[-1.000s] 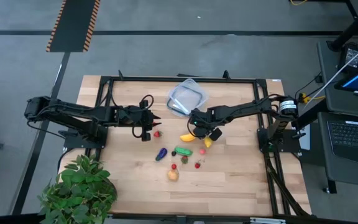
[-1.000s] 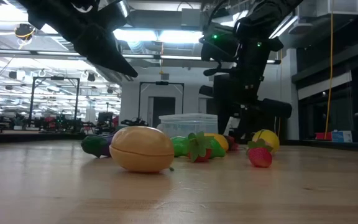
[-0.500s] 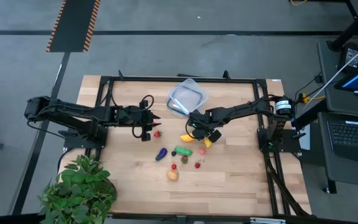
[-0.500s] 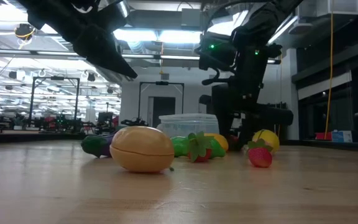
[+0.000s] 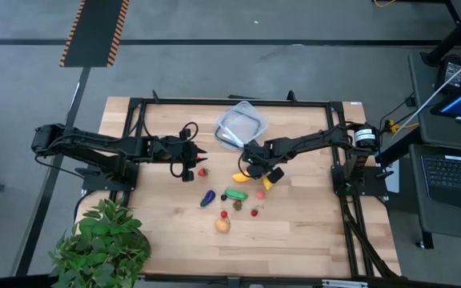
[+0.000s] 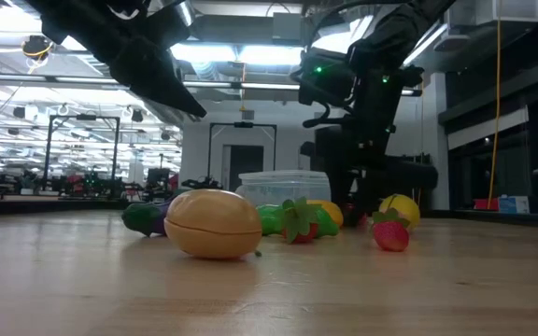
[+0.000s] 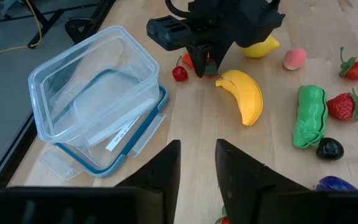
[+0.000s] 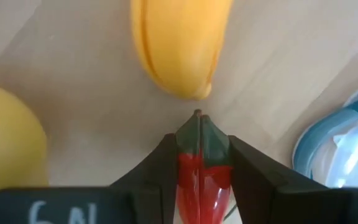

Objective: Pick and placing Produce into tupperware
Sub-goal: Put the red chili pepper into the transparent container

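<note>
Waiting left of the pile, the left gripper (image 5: 189, 166) hangs above the table (image 5: 310, 240) with its fingers parted a little and nothing between them; a small red piece (image 5: 202, 171) lies just beside it. The tub (image 5: 241, 124) sits at the far middle of the table, empty, resting on its blue-rimmed lid (image 7: 138, 140).

Just near of the tub, the right gripper (image 8: 199, 163) has its fingers closed on a small red pepper (image 8: 197, 177) with a green top, low at the table. The banana (image 5: 241, 177) lies just beyond the pepper's tip and the lemon (image 5: 267, 183) is close by on the near side, so a clean lift should go straight up, since a sideways drag would likely nudge both. Because the pepper is slim and sits deep between the fingers, I judge the grip secure, but the squeeze should hold firm through the lift.

From there the carry to the tub is short: clear its rim first, then release over the middle.

Still on the table to the near side are the eggplant (image 5: 207, 197), cucumber (image 5: 236, 193), berries (image 5: 255, 212) and a tan round piece (image 5: 222, 226).
</note>
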Controlling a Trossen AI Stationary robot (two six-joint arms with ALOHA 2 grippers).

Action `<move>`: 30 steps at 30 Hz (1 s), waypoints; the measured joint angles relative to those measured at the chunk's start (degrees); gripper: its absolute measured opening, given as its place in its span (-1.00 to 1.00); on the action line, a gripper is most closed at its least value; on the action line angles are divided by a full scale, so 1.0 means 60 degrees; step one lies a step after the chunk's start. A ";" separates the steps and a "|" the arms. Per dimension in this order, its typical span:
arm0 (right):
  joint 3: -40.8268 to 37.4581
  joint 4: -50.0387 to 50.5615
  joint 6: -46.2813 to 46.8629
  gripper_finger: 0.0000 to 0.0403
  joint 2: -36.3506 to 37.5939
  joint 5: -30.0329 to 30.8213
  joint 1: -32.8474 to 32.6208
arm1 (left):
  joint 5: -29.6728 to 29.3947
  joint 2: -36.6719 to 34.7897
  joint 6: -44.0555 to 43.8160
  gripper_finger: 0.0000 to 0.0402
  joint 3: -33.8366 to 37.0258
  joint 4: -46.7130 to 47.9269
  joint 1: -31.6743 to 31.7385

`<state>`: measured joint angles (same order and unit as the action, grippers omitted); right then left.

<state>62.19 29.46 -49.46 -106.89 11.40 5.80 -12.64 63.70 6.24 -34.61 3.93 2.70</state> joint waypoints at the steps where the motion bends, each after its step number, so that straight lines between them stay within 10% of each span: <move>1: 0.0000 -0.0004 0.0101 -0.41 0.0000 0.0021 0.0000 | 0.0000 0.0000 0.0000 -0.55 0.0000 0.0002 0.0001; 14: -0.0036 -0.0086 0.1907 -0.41 0.1395 0.0329 0.0022 | 0.0000 0.0000 -0.0004 -0.60 0.0000 0.0020 0.0000; 30: -0.1087 -0.1766 0.4459 -0.41 0.4856 -0.1916 0.0184 | 0.0007 0.0000 -0.0011 -0.49 0.0000 0.0107 0.0000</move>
<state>55.67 18.86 -22.70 -77.76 -0.10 6.90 -12.60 63.70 6.17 -34.61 4.58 2.70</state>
